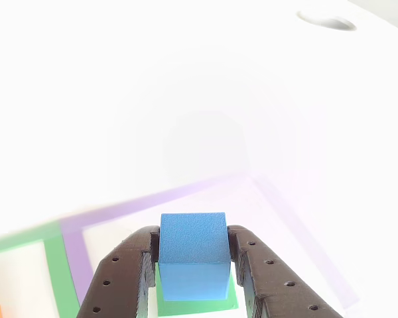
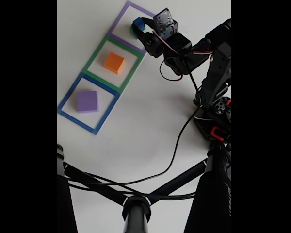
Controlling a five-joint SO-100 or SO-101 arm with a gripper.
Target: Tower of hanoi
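The small cube (image 1: pixel 192 255) is blue. The block under it (image 1: pixel 198 301) is green. One block (image 2: pixel 113 62) is orange, one (image 2: pixel 87 101) purple. The gripper (image 1: pixel 194 265) is black.

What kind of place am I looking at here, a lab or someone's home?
Hard to say; probably a hobbyist's or lab test bench. A white table carries taped square outlines, foam blocks such as the orange block, and a small robot arm with loose wiring, its gripper closed on a blue cube.
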